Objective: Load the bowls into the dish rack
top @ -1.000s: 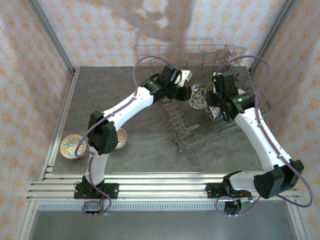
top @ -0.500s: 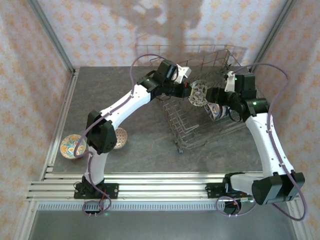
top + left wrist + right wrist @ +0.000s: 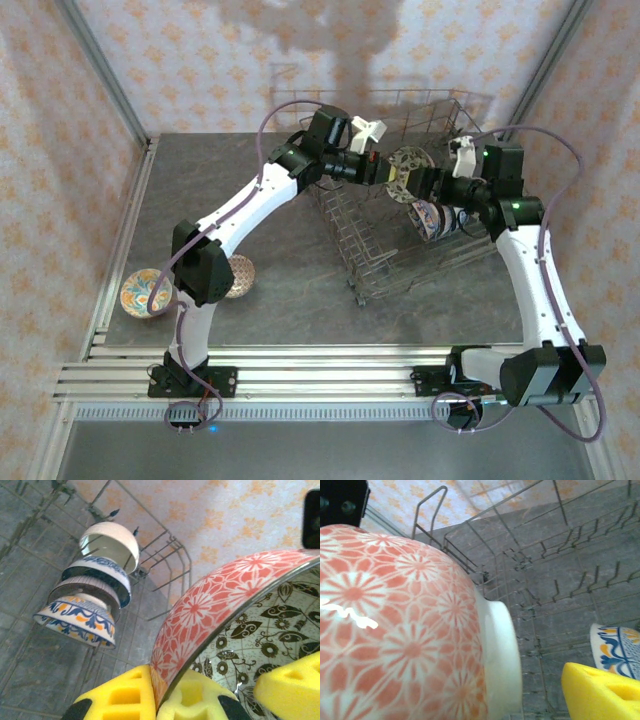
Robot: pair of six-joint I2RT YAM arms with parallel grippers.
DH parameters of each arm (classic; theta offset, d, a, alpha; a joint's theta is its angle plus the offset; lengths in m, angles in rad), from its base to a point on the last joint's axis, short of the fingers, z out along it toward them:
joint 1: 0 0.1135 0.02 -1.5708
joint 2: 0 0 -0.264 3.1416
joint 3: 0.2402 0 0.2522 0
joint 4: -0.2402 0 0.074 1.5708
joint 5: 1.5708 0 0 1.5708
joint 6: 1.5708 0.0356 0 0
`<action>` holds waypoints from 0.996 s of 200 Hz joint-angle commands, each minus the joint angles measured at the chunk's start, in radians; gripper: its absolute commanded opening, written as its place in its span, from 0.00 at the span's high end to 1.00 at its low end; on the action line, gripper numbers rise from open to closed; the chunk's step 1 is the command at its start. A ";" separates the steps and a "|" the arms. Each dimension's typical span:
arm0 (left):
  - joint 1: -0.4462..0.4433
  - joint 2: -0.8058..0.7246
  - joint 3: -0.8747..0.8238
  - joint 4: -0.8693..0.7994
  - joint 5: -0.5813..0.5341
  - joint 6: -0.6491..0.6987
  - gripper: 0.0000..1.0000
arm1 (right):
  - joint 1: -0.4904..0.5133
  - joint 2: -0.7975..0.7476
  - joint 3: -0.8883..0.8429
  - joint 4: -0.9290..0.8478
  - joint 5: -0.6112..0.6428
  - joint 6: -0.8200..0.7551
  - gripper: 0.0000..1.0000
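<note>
My left gripper [image 3: 385,168] [image 3: 160,695] is shut on the rim of a pink-patterned bowl [image 3: 407,165] [image 3: 225,600] and holds it on edge above the dish rack [image 3: 390,275] [image 3: 167,555]. The bowl's inside has dark leaf prints. Several bowls [image 3: 432,216] [image 3: 92,592] stand in a row on the rack's tines: cream, blue-and-white and orange-and-blue. My right gripper [image 3: 432,187] is open just right of the held bowl. In the right wrist view the bowl's foot [image 3: 502,655] stands clear of one yellow fingertip [image 3: 600,690]; the other finger is hidden.
Two more bowls sit on the grey table at the left, a colourful one [image 3: 145,292] and a pale one [image 3: 240,275] partly under the left arm. The rack [image 3: 545,555] has tall wire sides. Papered walls close in the table at the back and sides.
The left arm has carried the pink-patterned bowl higher over the rack. The right gripper has opened and risen a little beside the held bowl.
</note>
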 commanded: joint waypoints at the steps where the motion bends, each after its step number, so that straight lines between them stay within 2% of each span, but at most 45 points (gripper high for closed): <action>1: 0.000 0.012 0.034 0.110 0.085 -0.051 1.00 | -0.006 0.014 -0.008 0.056 -0.068 0.028 0.18; 61: -0.002 0.012 0.008 0.122 0.108 -0.071 1.00 | -0.006 -0.003 -0.021 0.128 -0.051 0.067 0.24; 113: -0.001 0.019 0.005 0.123 0.094 -0.080 1.00 | -0.006 -0.019 -0.030 0.147 -0.053 0.085 0.37; 127: 0.000 0.022 0.007 0.118 0.089 -0.080 1.00 | -0.006 -0.025 -0.029 0.142 -0.061 0.083 0.37; 141: 0.002 0.028 0.008 0.109 0.085 -0.080 1.00 | -0.006 -0.026 -0.030 0.135 -0.075 0.077 0.30; 157: 0.002 0.036 0.013 0.101 0.080 -0.079 1.00 | -0.006 -0.026 -0.031 0.127 -0.103 0.072 0.29; 199: 0.002 0.052 0.030 0.076 0.071 -0.071 1.00 | -0.006 -0.053 -0.038 0.116 -0.136 0.065 0.40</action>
